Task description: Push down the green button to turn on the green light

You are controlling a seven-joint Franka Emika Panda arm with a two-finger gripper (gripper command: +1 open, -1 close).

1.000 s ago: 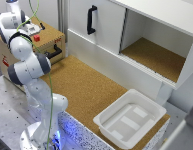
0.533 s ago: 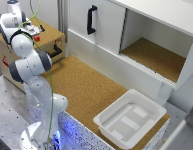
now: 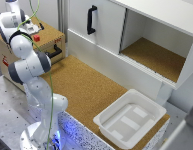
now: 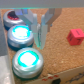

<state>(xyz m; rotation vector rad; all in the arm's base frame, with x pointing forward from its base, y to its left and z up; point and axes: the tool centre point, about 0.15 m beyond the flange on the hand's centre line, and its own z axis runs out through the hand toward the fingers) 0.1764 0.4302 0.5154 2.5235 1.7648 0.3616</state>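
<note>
The green button point(image 4: 20, 34) sat in a row of three domed buttons on the cork top of the box point(image 3: 46, 42); it was the middle one, glowing green-cyan, with a second lit button point(image 4: 28, 60) on one side and a dark button point(image 4: 13, 19) on the other. My gripper point(image 4: 42, 31) hung just beside it — my fingers point(image 4: 49, 22) narrow, holding nothing. I judged the press to need a short sideways shift onto the dome, then straight down. A red cube point(image 4: 75, 36) lay well apart, beyond the fingers.
</note>
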